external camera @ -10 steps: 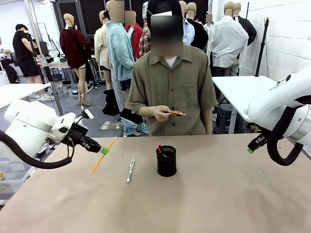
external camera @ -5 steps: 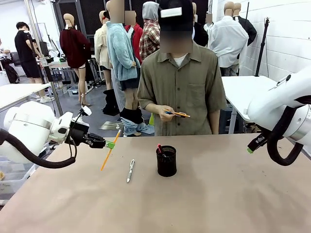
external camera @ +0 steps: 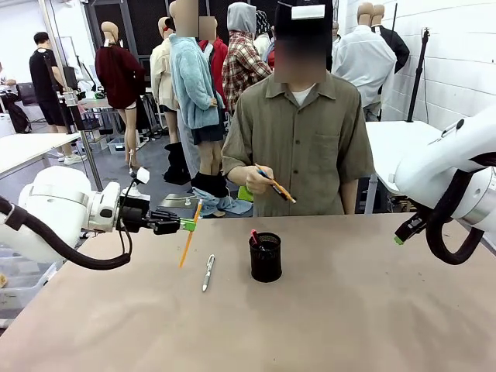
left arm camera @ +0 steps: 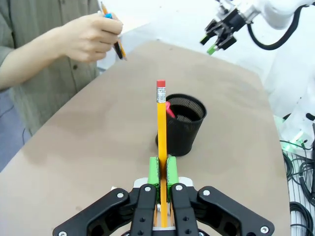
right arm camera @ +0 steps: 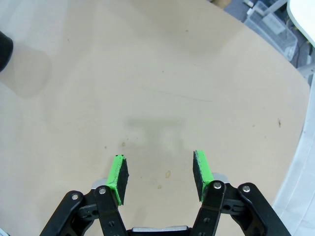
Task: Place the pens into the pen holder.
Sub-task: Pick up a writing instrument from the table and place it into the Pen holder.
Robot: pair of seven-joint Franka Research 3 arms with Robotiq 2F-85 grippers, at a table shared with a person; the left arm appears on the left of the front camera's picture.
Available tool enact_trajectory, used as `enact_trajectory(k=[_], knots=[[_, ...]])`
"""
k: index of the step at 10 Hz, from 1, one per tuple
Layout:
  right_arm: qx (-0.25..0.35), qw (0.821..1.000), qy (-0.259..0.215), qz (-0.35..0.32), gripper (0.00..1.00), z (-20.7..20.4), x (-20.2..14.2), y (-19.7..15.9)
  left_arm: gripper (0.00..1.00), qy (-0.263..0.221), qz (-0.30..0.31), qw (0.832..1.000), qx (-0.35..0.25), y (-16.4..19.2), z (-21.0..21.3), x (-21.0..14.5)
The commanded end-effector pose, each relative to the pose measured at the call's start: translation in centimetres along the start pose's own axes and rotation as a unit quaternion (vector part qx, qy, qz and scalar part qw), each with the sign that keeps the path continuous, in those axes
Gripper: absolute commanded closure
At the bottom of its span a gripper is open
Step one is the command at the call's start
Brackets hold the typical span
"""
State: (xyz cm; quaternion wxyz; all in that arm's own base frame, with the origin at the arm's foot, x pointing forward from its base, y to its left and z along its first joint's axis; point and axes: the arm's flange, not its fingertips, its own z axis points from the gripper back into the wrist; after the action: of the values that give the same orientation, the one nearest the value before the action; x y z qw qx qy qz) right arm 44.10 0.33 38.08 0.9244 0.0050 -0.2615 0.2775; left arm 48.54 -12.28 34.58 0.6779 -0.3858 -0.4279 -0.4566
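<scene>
Since the left arm comes in from the left edge of the front view, the left fingers (external camera: pixel 187 225) sit at middle left, green pads clamped tight on the pencil (external camera: pixel 189 240). It's a slim yellow-orange stick, held steeply tilted and gripped in its upper part. In the left wrist view you can see the metal band and red eraser on its far end, running straight out from the pads.

The pen holder (external camera: pixel 266 265) is a small black round cup of metal mesh, standing at the centre of the matte tan surface (external camera: pixel 349 318). A red-tipped pen (external camera: pixel 254 236) pokes out over its rim. A smooth silver-white pen (external camera: pixel 208 273) lies flat on the surface between the pencil and the holder, just left of the cup.

Behind the cup, in the upper middle, a person in an olive shirt has one hand (external camera: pixel 258 179) around a couple more pens (external camera: pixel 280 191), orange and blue.

The right fingers (external camera: pixel 399 239) hang at the right edge, partway open with nothing between the pads. The right wrist view shows plain tan surface beneath them.
</scene>
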Motion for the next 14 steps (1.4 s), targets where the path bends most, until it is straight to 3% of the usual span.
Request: enact_trajectory(k=[1, 3, 7, 10, 12, 14], knots=[[0.002, 1.0, -0.012, 0.002, 0.33, -0.1, -0.2, -0.1, 1.0, -0.028, -0.02, 0.999, -0.02, 0.1, -1.5, 0.2], [0.002, 1.0, -0.012, 0.002, 0.33, -0.1, -0.2, -0.1, 1.0, -0.029, -0.028, 0.999, -0.034, -0.7, -0.4, -0.1], [0.002, 1.0, -0.012, 0.002, 0.33, -0.1, -0.2, -0.1, 1.0, -0.073, -0.065, 0.995, 0.025, -4.5, 12.6, -4.8], [0.002, 1.0, -0.012, 0.002, 0.33, -0.1, -0.2, -0.1, 1.0, -0.151, -0.051, 0.983, 0.093, -6.8, 20.1, -10.4], [0.002, 1.0, -0.012, 0.002, 0.33, -0.1, -0.2, -0.1, 1.0, -0.177, -0.055, 0.979, 0.089, -7.1, 19.7, -10.4], [0.002, 1.0, -0.012, 0.002, 0.33, -0.1, -0.2, -0.1, 1.0, -0.193, -0.062, 0.976, 0.079, -6.3, 17.0, -8.2]])
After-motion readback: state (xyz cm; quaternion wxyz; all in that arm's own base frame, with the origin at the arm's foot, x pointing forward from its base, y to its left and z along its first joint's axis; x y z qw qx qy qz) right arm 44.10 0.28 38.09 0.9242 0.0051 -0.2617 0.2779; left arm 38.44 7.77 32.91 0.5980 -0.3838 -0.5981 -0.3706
